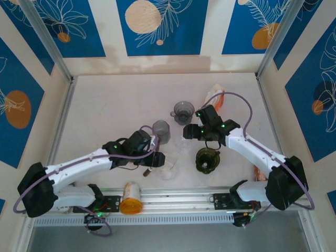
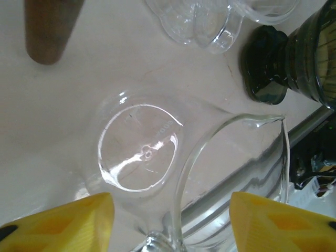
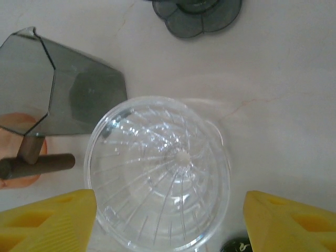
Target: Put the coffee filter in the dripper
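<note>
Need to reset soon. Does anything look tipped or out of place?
An orange-lidded jar seems to lie on its side on the metal rail at the table's near edge, away from everything else. Nothing looks spilled.

Glass carafe markings seemingly unreadable

Clear ribbed plastic dripper, glossy glass carafe
</note>
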`<state>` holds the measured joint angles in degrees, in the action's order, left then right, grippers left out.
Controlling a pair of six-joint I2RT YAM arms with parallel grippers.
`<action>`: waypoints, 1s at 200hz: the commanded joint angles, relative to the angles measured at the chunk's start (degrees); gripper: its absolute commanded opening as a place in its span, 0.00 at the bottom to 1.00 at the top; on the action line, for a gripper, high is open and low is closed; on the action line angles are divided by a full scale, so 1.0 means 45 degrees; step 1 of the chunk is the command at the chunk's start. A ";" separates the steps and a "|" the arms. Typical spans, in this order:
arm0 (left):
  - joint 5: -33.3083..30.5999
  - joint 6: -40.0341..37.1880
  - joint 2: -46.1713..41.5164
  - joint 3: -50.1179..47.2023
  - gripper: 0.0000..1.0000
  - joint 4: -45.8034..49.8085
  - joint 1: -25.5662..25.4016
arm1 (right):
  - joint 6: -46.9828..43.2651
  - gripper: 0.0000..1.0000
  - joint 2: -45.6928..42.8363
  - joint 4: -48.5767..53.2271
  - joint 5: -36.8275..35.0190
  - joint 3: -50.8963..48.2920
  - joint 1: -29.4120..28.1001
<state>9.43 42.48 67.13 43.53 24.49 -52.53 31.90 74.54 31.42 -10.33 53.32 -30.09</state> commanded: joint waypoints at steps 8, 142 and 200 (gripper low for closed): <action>-0.1648 -0.0482 -0.1029 0.0676 0.77 0.1197 -0.0103 | -0.0540 0.69 0.0875 0.0374 0.0113 0.0508 0.0519; -0.5268 -0.0808 -0.5791 -0.0131 1.00 0.2631 -0.0103 | -0.0752 0.34 0.2212 -0.0699 0.1647 -0.0008 0.1012; -0.5572 -0.0611 -0.6144 -0.0277 1.00 0.2917 -0.0103 | -0.0688 0.16 0.2297 -0.0635 0.1634 0.0100 0.0773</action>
<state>-13.85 39.94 40.64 43.13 35.90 -52.53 28.75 85.30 28.05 -4.34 53.87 -26.04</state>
